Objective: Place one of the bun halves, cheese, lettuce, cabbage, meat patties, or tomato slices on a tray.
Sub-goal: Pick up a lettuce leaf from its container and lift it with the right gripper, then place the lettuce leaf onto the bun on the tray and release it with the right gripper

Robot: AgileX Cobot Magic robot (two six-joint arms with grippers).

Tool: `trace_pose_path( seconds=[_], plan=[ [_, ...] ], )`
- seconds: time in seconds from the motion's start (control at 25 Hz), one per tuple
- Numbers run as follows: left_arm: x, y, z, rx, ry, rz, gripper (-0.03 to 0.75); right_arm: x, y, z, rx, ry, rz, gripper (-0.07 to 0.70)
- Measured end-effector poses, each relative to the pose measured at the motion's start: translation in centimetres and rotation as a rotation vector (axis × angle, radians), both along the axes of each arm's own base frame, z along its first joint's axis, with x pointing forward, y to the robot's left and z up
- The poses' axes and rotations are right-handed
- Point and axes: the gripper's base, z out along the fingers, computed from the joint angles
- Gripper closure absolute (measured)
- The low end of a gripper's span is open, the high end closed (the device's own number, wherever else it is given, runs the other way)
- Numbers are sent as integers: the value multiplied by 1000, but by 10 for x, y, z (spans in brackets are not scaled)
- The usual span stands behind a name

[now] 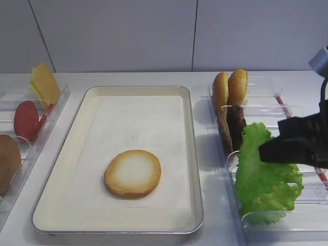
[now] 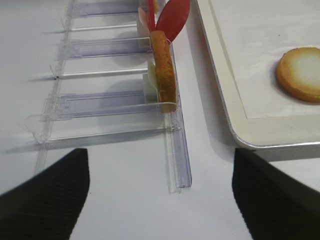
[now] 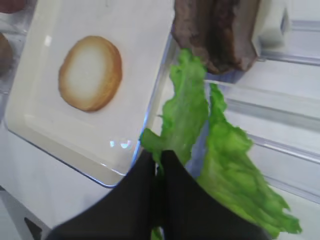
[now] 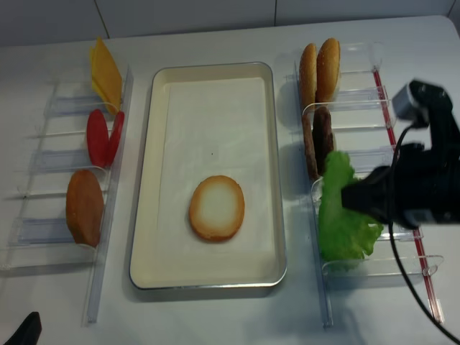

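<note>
A bun half (image 1: 132,173) lies cut face up on the paper-lined tray (image 1: 190,154). In the clear rack on the right, bright green lettuce (image 1: 264,179) stands in front of the meat patties (image 1: 231,125). My right gripper (image 3: 159,159) is shut on the lower edge of the left lettuce leaf (image 3: 186,107), with green showing between its black fingertips. A second leaf (image 3: 235,170) lies beside it, to the right. My left gripper (image 2: 160,195) is open over bare table near the tray's corner and holds nothing.
Two bun halves (image 1: 230,88) stand on edge at the far end of the right rack (image 1: 266,110). The left rack (image 4: 108,215) holds cheese (image 1: 43,82), tomato slices (image 1: 26,120) and another bun (image 1: 7,161).
</note>
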Motion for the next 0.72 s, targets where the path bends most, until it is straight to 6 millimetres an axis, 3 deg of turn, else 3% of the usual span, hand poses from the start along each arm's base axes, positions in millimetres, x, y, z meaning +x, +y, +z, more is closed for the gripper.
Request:
trace_pose_path(
  seconds=[0.16,0.32,0.48,0.72],
  plan=[
    [0,0,0,0,0,0,170,-3,6,29,77,-12,42,589],
    [0,0,0,0,0,0,170,-6,18,43,194,2,87,590],
    [0,0,0,0,0,0,170,-7,40,46,264,4,126,590],
    [0,0,0,0,0,0,170,7,84,37,263,23,170,591]
  ],
)
